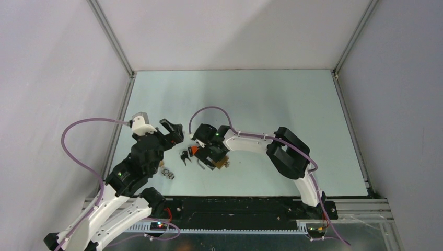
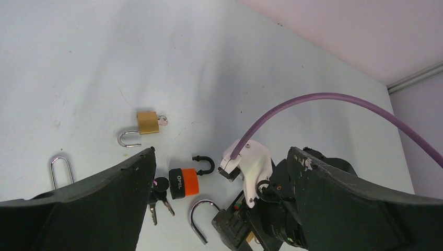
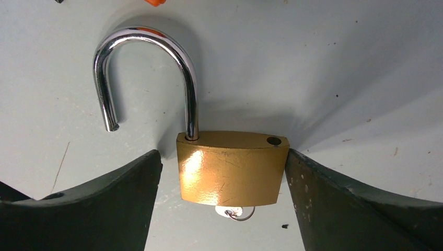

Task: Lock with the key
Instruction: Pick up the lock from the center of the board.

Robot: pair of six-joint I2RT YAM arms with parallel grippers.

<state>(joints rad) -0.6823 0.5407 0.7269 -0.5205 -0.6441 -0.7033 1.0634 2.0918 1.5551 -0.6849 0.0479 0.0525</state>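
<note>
From overhead, the brass padlock (image 1: 223,163) is only a sliver of gold poking out under the right arm's wrist. It sits around the middle of the bench (image 1: 271,104), toward the near edge.

The right wrist camera tells far more. The padlock lies flat between the right jaws, which are open and straddle its body. One finger (image 3: 345,204) touches the body's edge on the side of the empty shackle hole. The other finger (image 3: 89,204) stands just clear of the opposite edge.

The shackle (image 3: 156,52) is sprung open, one leg seated in the body and the free end swung out sideways, off its hole. The head and ring of the key (image 3: 230,212) show at the bottom of the body, on the end facing the wrist. So the long axis runs from key to shackle, straight away from the wrist, shackle outermost.

The left wrist camera shows the neighbours, which the right one mostly crops off. An orange padlock (image 2: 184,183) with a black shackle lies just beside the big silver shackle, and black-headed keys (image 2: 159,189) lie right against it. Farther off, a small brass padlock (image 2: 148,122) lies open with a key in it. Another silver loop (image 2: 60,168) shows at the left, its body hidden behind a finger.

The left jaws are spread wide, holding nothing, high above the bench.
</note>
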